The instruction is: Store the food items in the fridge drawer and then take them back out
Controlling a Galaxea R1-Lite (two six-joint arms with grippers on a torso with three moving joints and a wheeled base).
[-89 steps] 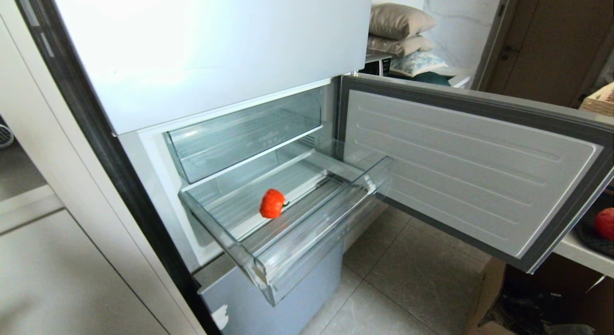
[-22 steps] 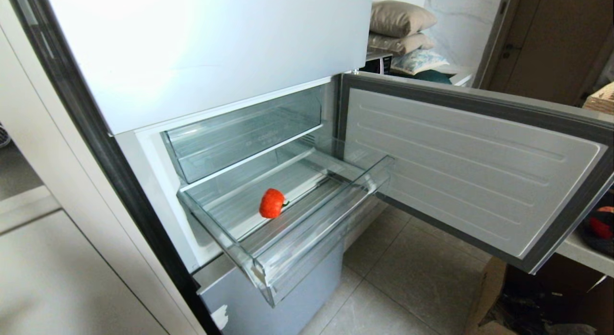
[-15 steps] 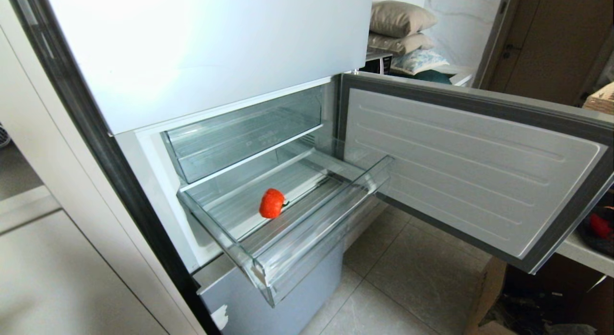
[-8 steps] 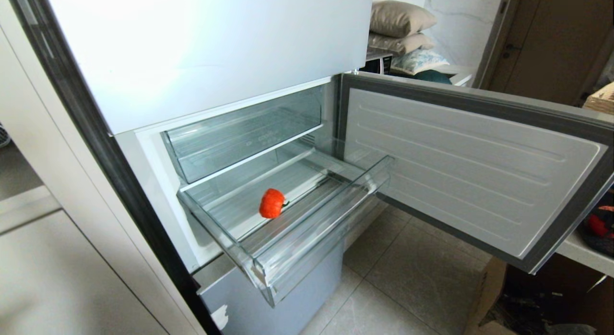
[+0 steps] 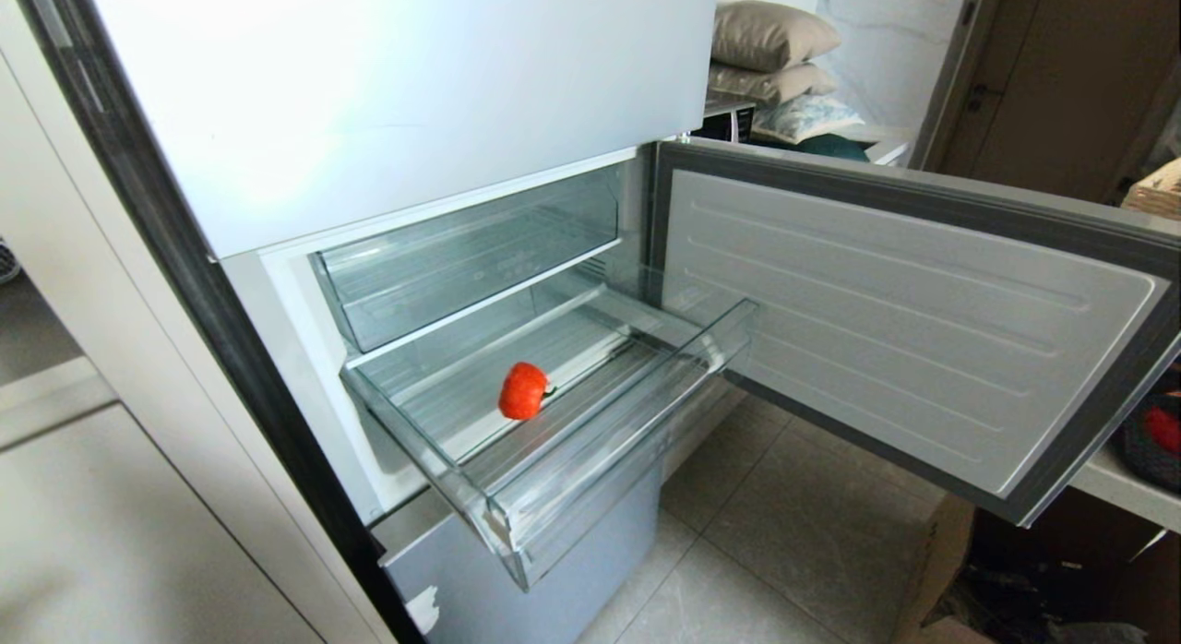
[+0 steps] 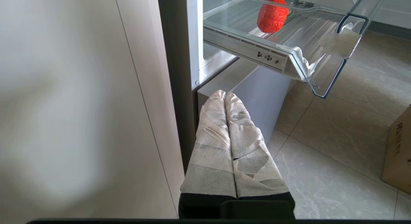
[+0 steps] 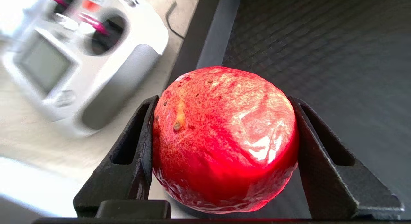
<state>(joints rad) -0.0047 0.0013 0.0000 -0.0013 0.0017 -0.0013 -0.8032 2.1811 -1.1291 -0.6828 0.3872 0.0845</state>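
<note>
Your view takes in a tiled floor (image 5: 812, 524) under the open fridge door (image 5: 886, 321), the fridge drawer (image 5: 590, 478) pulled out with an orange-red ribbed ball (image 5: 523, 390) near its middle, your right gripper (image 7: 221, 153) clamped on a red fruit (image 7: 224, 137) over a dark basket (image 7: 321, 41), and your left gripper (image 6: 224, 97) pressed together low beside the fridge.

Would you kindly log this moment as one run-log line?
right tool: shut on red fruit | left tool: shut, parked low | orange-red ball: in fridge drawer, pulled out
</note>
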